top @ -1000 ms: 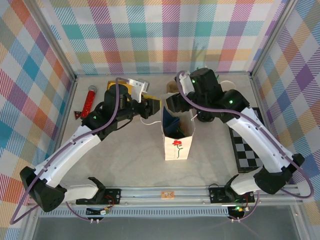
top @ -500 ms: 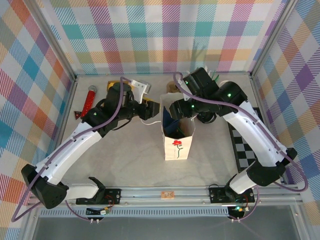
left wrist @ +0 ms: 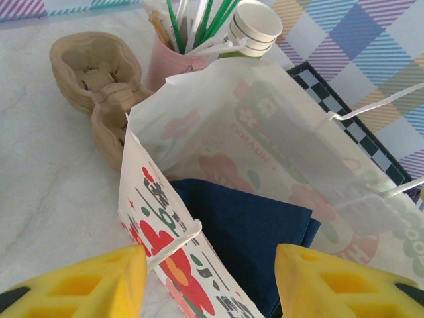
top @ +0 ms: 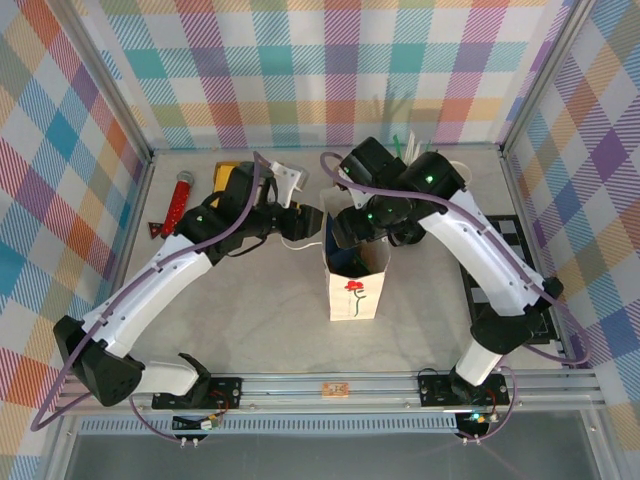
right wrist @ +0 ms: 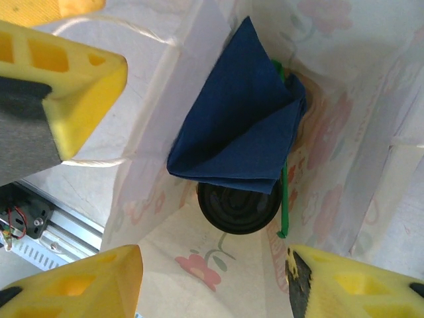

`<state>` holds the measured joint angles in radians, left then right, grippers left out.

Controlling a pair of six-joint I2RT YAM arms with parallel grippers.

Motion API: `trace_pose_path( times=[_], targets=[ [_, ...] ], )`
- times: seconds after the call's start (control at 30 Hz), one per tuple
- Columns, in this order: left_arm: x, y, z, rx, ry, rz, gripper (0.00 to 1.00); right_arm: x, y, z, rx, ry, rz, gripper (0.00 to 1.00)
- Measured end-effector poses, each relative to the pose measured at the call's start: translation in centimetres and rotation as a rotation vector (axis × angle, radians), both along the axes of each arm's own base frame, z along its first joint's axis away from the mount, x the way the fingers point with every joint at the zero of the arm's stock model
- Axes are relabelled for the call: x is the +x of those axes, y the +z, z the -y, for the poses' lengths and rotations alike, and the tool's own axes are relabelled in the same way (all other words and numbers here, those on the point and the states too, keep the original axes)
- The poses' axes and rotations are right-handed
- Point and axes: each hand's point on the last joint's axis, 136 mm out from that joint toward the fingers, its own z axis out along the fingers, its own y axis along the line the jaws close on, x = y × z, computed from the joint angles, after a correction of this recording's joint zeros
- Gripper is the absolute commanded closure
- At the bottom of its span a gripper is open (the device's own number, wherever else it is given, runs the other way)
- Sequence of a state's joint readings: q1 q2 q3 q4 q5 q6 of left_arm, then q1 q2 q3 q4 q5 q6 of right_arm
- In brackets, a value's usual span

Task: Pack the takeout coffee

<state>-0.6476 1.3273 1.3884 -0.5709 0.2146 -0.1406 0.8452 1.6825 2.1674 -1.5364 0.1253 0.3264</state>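
The takeout coffee (right wrist: 240, 207) stands upright at the bottom of the white paper bag (top: 356, 288); I see its round black lid from above. A folded blue napkin (right wrist: 242, 126) covers part of the lid, and a green stick (right wrist: 284, 199) leans beside it. My right gripper (right wrist: 212, 285) hovers open over the bag's mouth (top: 345, 230), with nothing between its fingers. My left gripper (left wrist: 209, 285) is open at the bag's left rim (top: 305, 222), its yellow fingers (left wrist: 86, 281) either side of the rim and the white string handle (left wrist: 173, 240).
Behind the bag stand a brown pulp cup carrier (left wrist: 99, 86), a pink cup of straws (left wrist: 173, 50) and a stack of lidless cups (left wrist: 255, 28). A checkered mat (top: 497, 300) lies to the right. A red tool (top: 180, 198) lies at the far left.
The right arm has lowered its gripper over the bag's mouth. The left gripper's jaws have widened at the bag's rim.
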Motion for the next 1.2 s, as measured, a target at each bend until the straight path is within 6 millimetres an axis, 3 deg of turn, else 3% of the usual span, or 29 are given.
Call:
trace_pose_path(
  times=[0.27,0.57,0.9,1.2],
  targets=[
    [0.7,-1.0,0.8,0.012,-0.003,-0.036,0.45,-0.1,-0.3,0.9,-0.047,-0.025,-0.009,0.39],
    [1.0,-0.1,2.3,0.004,-0.021,-0.026,0.46,0.1,-0.6,1.4,-0.075,-0.044,-0.002,0.36],
    [1.5,-2.6,2.3,0.082,0.009,-0.085,0.46,0.3,-0.9,1.6,-0.094,-0.053,0.000,0.35],
    [1.5,-2.6,2.3,0.094,0.014,-0.084,0.47,0.5,-0.9,1.6,-0.093,-0.055,0.008,0.35]
  ],
)
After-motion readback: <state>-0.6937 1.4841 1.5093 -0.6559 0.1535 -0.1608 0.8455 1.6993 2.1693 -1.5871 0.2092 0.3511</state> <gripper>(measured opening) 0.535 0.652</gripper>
